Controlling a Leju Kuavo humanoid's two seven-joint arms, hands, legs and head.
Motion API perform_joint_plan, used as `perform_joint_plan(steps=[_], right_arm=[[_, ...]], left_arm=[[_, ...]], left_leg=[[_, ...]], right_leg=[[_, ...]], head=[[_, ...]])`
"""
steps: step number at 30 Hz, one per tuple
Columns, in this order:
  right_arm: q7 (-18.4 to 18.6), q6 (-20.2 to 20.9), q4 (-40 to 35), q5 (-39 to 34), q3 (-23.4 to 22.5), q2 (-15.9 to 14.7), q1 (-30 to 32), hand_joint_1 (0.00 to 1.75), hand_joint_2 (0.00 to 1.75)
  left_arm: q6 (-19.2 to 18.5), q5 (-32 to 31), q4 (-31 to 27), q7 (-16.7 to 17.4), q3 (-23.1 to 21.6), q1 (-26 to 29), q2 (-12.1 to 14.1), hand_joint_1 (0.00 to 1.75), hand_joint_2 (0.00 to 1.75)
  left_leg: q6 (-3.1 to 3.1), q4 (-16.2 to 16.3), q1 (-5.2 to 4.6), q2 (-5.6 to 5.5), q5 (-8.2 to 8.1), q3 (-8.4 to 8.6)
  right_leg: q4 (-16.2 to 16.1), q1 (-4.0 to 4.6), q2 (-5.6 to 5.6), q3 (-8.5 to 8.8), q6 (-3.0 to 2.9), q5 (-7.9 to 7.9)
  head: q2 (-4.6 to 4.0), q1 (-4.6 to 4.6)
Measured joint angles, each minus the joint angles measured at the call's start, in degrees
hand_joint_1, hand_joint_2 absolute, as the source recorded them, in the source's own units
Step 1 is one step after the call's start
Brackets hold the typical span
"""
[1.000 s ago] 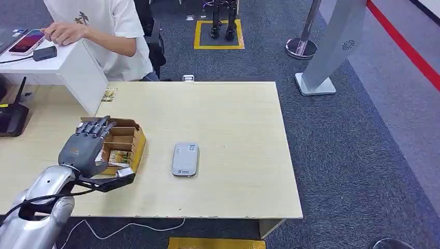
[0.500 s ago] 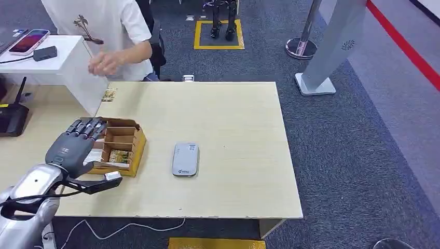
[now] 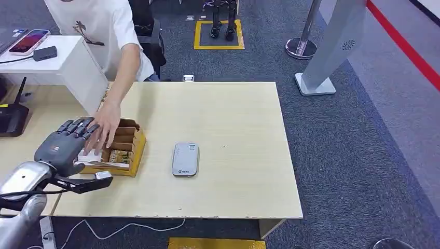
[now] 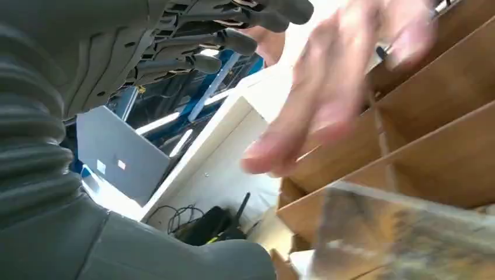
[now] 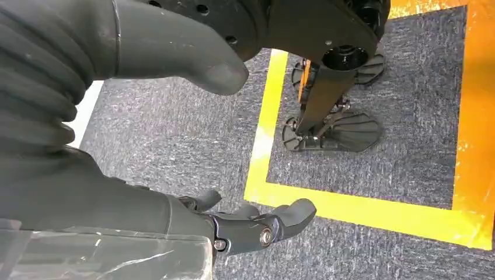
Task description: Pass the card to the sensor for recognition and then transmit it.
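- Our left hand (image 3: pixel 61 148) hovers at the near-left end of the cardboard box (image 3: pixel 131 150), its fingers (image 3: pixel 78 127) spread and grasping nothing.
- The cards (image 3: pixel 119 156) stand in the box's compartments, just right of and nearer than our fingertips; we cannot tell their long axis.
- A person's hand (image 3: pixel 106 123) reaches into the same box, nearly touching our fingers, so we judge the pick is blocked for now.
- The grey card sensor (image 3: pixel 185 159) lies flat on the surface (image 3: pixel 233 129) to the right of the box, long axis pointing away from us.
- Our right hand (image 5: pixel 257 224) hangs over carpet, fingers loosely curled and holding nothing; the left is far nearer.
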Motion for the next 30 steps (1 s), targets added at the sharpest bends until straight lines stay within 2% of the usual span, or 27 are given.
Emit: perform_joint_plan(steps=[6,13,30], right_arm=[[0.1,0.0,0.0,0.0,0.1,0.0,-0.1,0.0,1.75],[0.1,0.0,0.0,0.0,0.1,0.0,-0.2,0.0,1.75],[0.1,0.0,0.0,0.0,0.3,0.0,-0.3,0.0,1.75]], left_arm=[[-0.1,0.5,-0.4,0.0,-0.6,0.0,1.5,0.0,1.75],[-0.1,0.7,-0.7,0.0,-0.7,0.0,2.1,0.0,1.75],[0.0,0.9,-0.9,0.0,-1.2,0.0,2.1,0.0,1.75]], left_leg=[[0.0,0.0,0.0,0.0,0.0,0.0],[0.0,0.0,-0.01,0.0,0.0,0.0],[0.0,0.0,-0.01,-0.01,0.0,0.0]], right_leg=[[0.0,0.0,0.0,0.0,0.0,0.0],[0.0,0.0,0.0,0.0,0.0,0.0],[0.0,0.0,-0.01,0.0,0.0,0.0]], head=[[0.0,0.04],[0.0,0.0],[0.0,0.0]])
